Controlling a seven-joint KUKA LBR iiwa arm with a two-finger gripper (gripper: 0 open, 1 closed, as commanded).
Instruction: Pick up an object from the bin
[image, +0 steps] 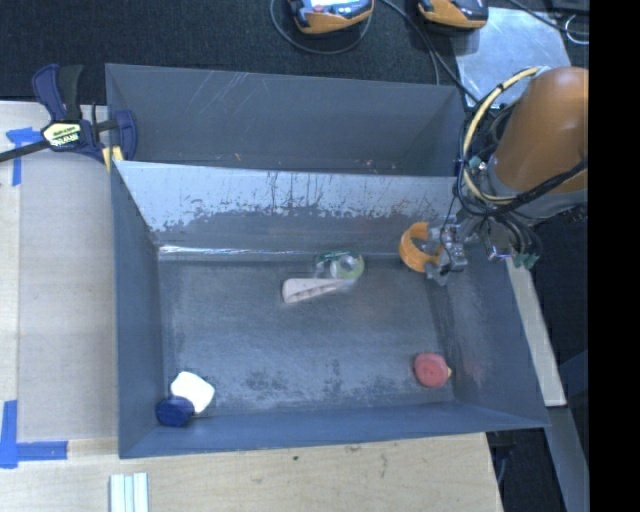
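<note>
At back right — end effector half-hides an orange piece.

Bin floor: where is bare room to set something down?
Widest bare patch of the bin floor: the middle, bordered by the tan piece and clear thing at the back, the red disc front right, the white lump and blue blob front left. Crowded: back right, end effector beside the orange piece.

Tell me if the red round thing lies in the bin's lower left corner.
No, the red round thing lies by the lower right corner; a white lump sits lower left.
</note>
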